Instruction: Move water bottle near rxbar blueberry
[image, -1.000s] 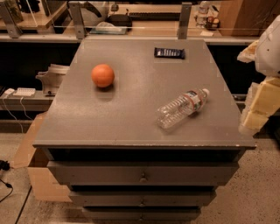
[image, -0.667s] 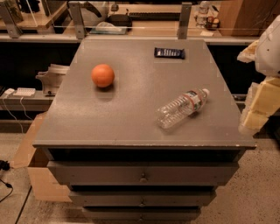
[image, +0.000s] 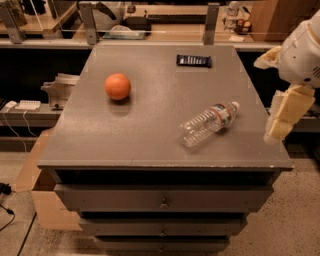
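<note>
The water bottle (image: 207, 123) lies on its side on the grey cabinet top (image: 150, 135), right of the middle, with its white cap pointing to the back right. The rxbar blueberry (image: 193, 60) lies flat near the back edge, right of centre, well apart from the bottle. My gripper (image: 282, 117) hangs at the right edge of the cabinet top, to the right of the bottle and not touching it. It holds nothing that I can see.
An orange ball (image: 117, 86) sits on the left half of the top. Drawers (image: 162, 200) lie below the front edge. A shelf with clutter (image: 150, 22) runs behind the cabinet. A cardboard box (image: 45, 200) stands on the floor at the left.
</note>
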